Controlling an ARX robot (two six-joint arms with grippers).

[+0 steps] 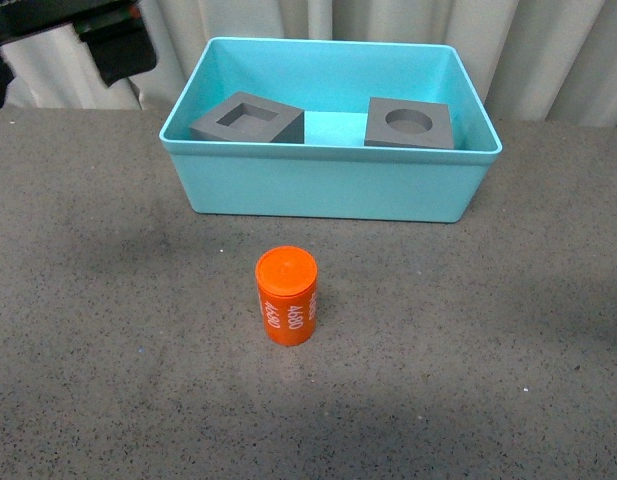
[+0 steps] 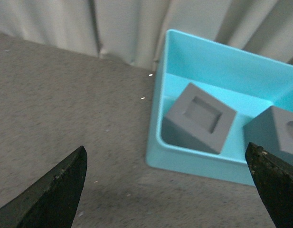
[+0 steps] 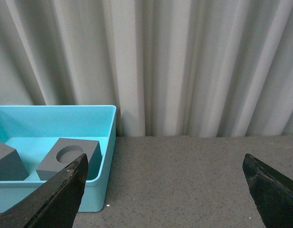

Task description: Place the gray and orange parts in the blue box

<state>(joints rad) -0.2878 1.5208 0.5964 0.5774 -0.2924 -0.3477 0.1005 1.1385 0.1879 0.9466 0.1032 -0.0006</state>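
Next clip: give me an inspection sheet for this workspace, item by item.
Surface: gray speckled tabletop, matte.
Job's things: gray cube with square recess and gray cube with round recess both lie inside the turquoise plastic bin, apart from each other. The orange cylinder with white digits stands upright on the tabletop in front of the bin, outside it.
Clutter: nothing seen.
Grippers: left gripper open, empty; right gripper open, empty.
Cables: nothing seen.
Surroundings: white pleated curtain behind the table.
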